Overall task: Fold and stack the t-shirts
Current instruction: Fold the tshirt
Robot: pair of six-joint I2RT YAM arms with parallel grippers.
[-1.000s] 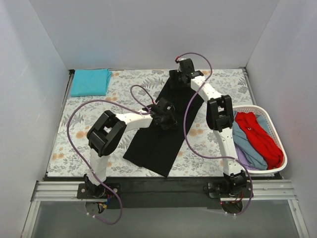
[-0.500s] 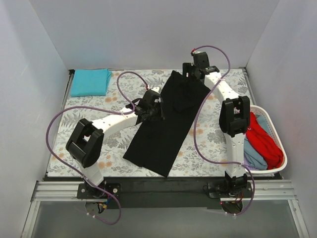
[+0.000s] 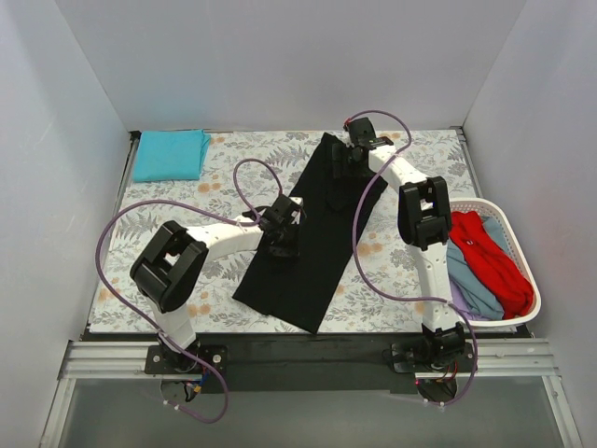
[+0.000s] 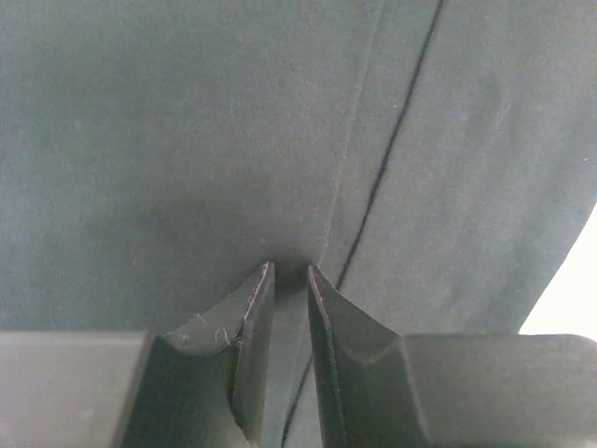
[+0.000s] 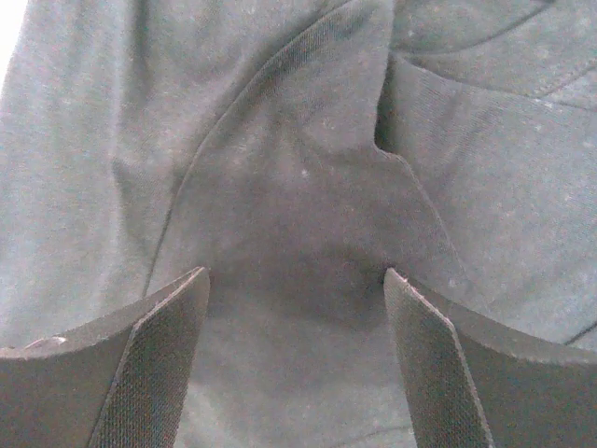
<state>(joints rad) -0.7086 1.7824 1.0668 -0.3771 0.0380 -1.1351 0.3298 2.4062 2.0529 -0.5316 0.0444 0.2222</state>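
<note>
The black t-shirt (image 3: pixel 312 266) lies as a long folded strip slanting from the far centre to the near centre of the table. My left gripper (image 3: pixel 282 241) sits on its left edge. In the left wrist view the left gripper (image 4: pixel 289 269) has its jaws a narrow slit apart, with the tips resting on the black cloth (image 4: pixel 187 140) beside a seam. My right gripper (image 3: pixel 343 161) is over the shirt's far end. In the right wrist view the right gripper (image 5: pixel 297 273) is wide open, its tips resting on the black cloth (image 5: pixel 298 187) and holding nothing. A folded teal t-shirt (image 3: pixel 170 154) lies at the far left corner.
A white laundry basket (image 3: pixel 524 315) stands at the right edge and holds a red shirt (image 3: pixel 490 257) and a light-blue shirt (image 3: pixel 466 280). The floral table covering (image 3: pixel 149 233) shows on both sides of the black strip. White walls close in the table.
Both grippers moved outward half a second ago and have now come back toward me. The right one has dropped onto the shirt's far end and the left one lower along its left edge.
</note>
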